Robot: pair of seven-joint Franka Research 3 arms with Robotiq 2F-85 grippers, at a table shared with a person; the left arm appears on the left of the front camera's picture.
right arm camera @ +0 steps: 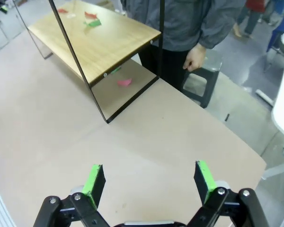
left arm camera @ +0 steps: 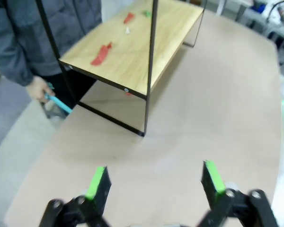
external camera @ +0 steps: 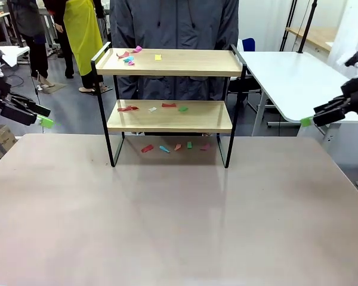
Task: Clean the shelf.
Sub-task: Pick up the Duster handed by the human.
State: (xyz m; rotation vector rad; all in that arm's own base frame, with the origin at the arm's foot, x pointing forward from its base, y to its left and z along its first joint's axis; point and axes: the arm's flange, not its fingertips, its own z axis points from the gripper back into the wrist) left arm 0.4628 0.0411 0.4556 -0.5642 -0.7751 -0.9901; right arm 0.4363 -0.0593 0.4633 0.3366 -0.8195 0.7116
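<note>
Two light wooden boards are carried in a thin black metal frame with raised side rails, and this small shelf (external camera: 197, 63) is stood at the far middle of the pale table (external camera: 179, 226), directly in front of a person in a grey jacket (external camera: 176, 24). Coloured paper scraps are scattered on the top board (external camera: 130, 57), on the lower board (external camera: 129, 108) and on the table beneath the frame (external camera: 164, 149).

Both pincers are spread wide, and nothing is held in either. The left gripper (left arm camera: 154, 178) is poised off the left end of the shelf and the right gripper (right arm camera: 149, 177) off its right end, each well apart from it. A hand (left arm camera: 38, 87) of the person is seen by the far left corner with a slim teal object (left arm camera: 59, 103), whose purpose cannot be told.

No scrap appears to have been removed, so the opening approach is judged to be the step in hand. The boards are best entered from the open front edge, since the ends are blocked by the rails. The scraps look thin and flat, so they would probably be swept forward more easily than pinched. The lower board should be reached low and level under the top one. The frame looks light and may slide if pushed, so a post could be steadied by the other arm. Room should be left for the person's hand.
</note>
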